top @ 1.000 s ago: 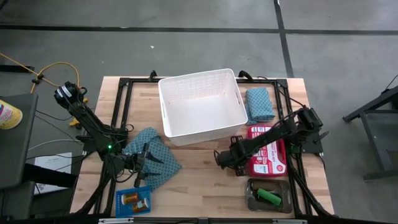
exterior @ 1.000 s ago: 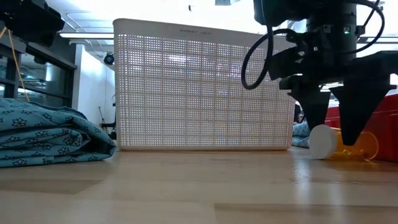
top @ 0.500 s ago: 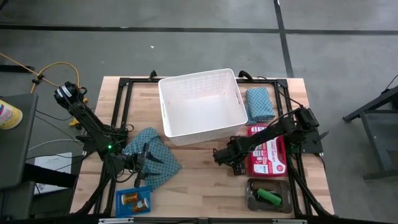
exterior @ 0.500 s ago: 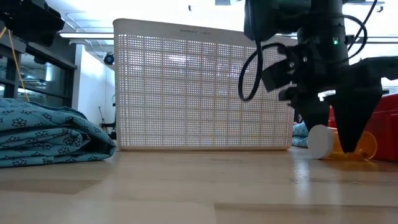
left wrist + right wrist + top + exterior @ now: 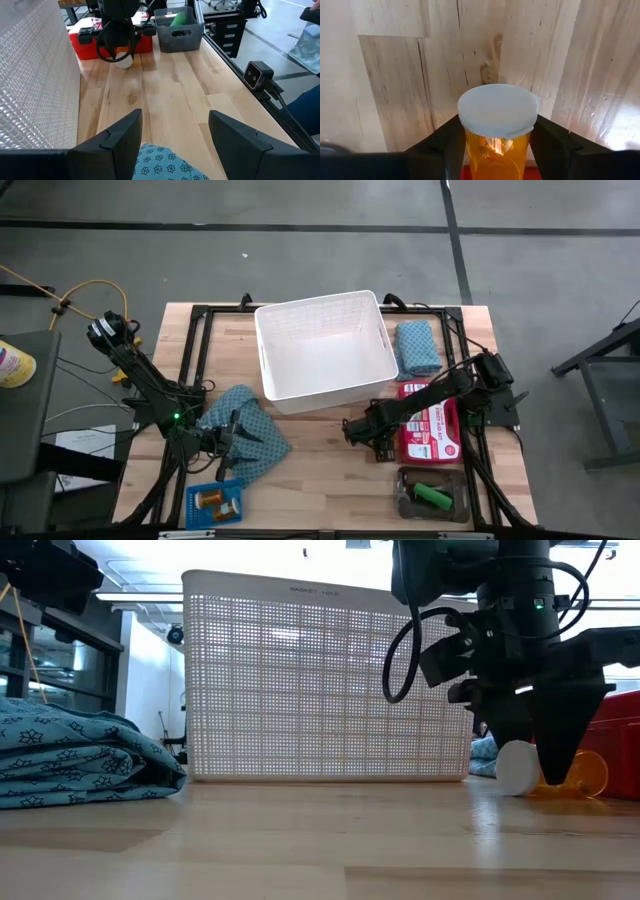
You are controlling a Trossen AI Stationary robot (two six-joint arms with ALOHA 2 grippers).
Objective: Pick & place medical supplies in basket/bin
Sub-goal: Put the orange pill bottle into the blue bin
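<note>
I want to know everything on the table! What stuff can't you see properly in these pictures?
- Orange pill bottle: the right wrist view's edge cuts off its lower part, and the right gripper flanks it; nothing inside can be made out.
- Small blue tray: too small in the high view to make out more than two orange pill bottles inside.
- White basket: the low view meets only its lattice wall, hiding the inside.
- Left gripper: open above the teal cloth, whose near part the edge crops.

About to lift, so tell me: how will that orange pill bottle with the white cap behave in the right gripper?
The orange pill bottle lies on its side, round-bodied, so it may roll if nudged. Its smooth plastic could slip between the right gripper fingers flanking it. It looks see-through and small, so probably light.
</note>
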